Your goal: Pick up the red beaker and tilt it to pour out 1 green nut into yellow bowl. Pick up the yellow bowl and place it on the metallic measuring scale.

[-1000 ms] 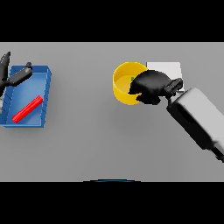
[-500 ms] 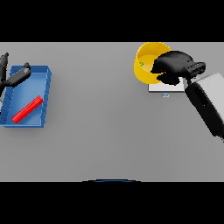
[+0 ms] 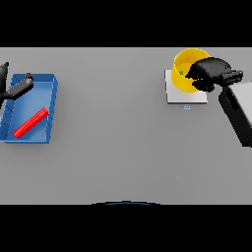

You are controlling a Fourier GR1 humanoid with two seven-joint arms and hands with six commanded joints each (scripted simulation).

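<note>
Yellow bowl (image 3: 186, 71) is sitting in the upper right of the frame, over the metallic measuring scale (image 3: 183, 94), with the right hand (image 3: 210, 73) wrapped on its right rim, fingers (image 3: 197, 74) curled over the edge and into the bowl. Can't tell if the bowl's bottom is actually resting on the scale plate or just hovering above it; from this angle it overlaps the plate's upper half and sticks out past its top edge. There's a small green nut (image 3: 181, 73) visible inside on the left, so I'd say the pour part is done and this is the placing step.

My read on the rim grip: it keeps the bowl mouth-up so the nut doesn't roll out, and leaves the underside free to land flat on the plate. The bowl is round, so no real long axis; its opening faces up at the camera, maybe tipped slightly.

Over in the left of the frame, the red beaker (image 3: 31, 122) lies on its side in a blue tray (image 3: 51, 106), long axis running diagonally from lower left to upper right. Probably parked there to stay out of the way. Left hand (image 3: 15, 90) is at the tray's upper left corner, fingers relaxed, holding nothing. Grey desk (image 3: 113, 123) under everything.
</note>
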